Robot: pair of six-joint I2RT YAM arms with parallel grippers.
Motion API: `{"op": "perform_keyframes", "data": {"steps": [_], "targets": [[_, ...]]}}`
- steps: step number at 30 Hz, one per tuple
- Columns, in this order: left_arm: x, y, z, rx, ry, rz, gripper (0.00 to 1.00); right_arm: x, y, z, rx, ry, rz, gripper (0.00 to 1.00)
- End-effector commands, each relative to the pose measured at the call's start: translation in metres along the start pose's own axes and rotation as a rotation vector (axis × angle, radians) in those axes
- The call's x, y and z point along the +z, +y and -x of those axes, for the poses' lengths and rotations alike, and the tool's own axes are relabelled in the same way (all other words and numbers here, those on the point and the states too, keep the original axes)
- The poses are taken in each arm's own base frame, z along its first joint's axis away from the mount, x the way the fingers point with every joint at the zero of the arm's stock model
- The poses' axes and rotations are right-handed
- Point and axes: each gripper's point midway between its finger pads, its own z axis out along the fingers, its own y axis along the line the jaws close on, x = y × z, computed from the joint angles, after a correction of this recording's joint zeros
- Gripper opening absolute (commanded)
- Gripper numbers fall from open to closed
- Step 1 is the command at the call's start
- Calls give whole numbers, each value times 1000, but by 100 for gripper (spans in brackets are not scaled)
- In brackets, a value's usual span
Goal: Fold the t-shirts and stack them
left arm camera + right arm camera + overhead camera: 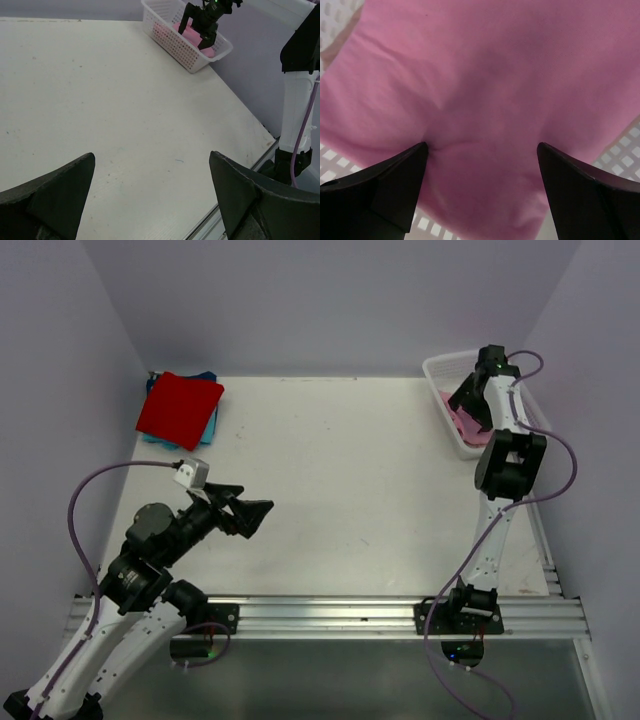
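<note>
A folded red t-shirt (180,408) lies on a teal-blue t-shirt (150,437) at the table's far left corner. A bright pink t-shirt (485,90) lies crumpled in the white mesh basket (437,370) at the far right. My right gripper (482,147) is down in the basket, open wide, with its fingertips (415,155) pressing into the pink cloth, which bulges between them. In the left wrist view the right gripper (200,31) stands over the pink t-shirt (181,29). My left gripper (152,160) hangs open and empty above bare table at the near left (255,512).
The basket (172,45) sits against the right wall at the table's far right edge. The table (340,470) is white, with a metal rail (350,615) along its near edge. Grey walls close in the back and both sides.
</note>
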Motion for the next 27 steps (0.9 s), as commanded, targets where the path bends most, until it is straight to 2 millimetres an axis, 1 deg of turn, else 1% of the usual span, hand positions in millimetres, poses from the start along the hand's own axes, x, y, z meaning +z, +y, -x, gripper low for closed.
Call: {"op": "perform_keyframes", "data": {"steps": [1, 3, 4, 6, 7, 8, 9, 10, 11, 12, 14, 17, 18, 20, 21, 24, 25, 27], "targets": [[-2, 2, 0, -26, 0, 19, 100, -6, -3, 11, 8, -11, 0, 94], [-3, 2, -2, -33, 1, 20, 100, 0, -8, 10, 2, -17, -20, 90], [-4, 3, -2, -34, -2, 22, 100, 3, -9, 10, -6, -18, -23, 83], [-5, 5, -3, -37, -4, 31, 100, 7, -13, 6, -12, -8, -30, 71], [-6, 5, -4, -37, -3, 33, 100, 7, -13, 6, -13, -8, -26, 53], [-7, 6, -4, -39, -5, 39, 100, 8, -14, 5, -12, -7, -28, 44], [-7, 6, -4, -40, -6, 38, 100, 11, -16, 1, -13, 4, -30, 32], [-8, 6, -4, -41, -7, 40, 100, 11, -16, 2, -11, 0, -27, 10], [-8, 7, -4, -39, -9, 41, 100, 8, -17, 0, -11, 1, -24, 2], [-9, 7, -4, -39, -9, 44, 100, 7, -17, 0, -10, 0, -21, 0], [-9, 7, -4, -40, -10, 43, 100, 2, -15, 3, -6, -14, -6, 0], [-10, 7, -5, -42, -9, 44, 100, -13, -9, 13, 5, -47, 35, 0], [-10, 8, -5, -42, -8, 46, 100, -23, -7, 19, 7, -66, 52, 0], [-10, 7, -6, -43, -8, 43, 100, -33, -4, 25, 14, -86, 74, 0], [-10, 8, -7, -45, -9, 44, 100, -44, -2, 31, 18, -105, 90, 0], [-10, 8, -8, -48, -10, 40, 100, -60, 3, 39, 26, -133, 133, 0], [-10, 7, -7, -47, -13, 39, 100, -71, 6, 44, 31, -154, 151, 0], [-11, 8, -8, -48, -12, 41, 100, -78, 6, 47, 36, -167, 165, 0]]}}
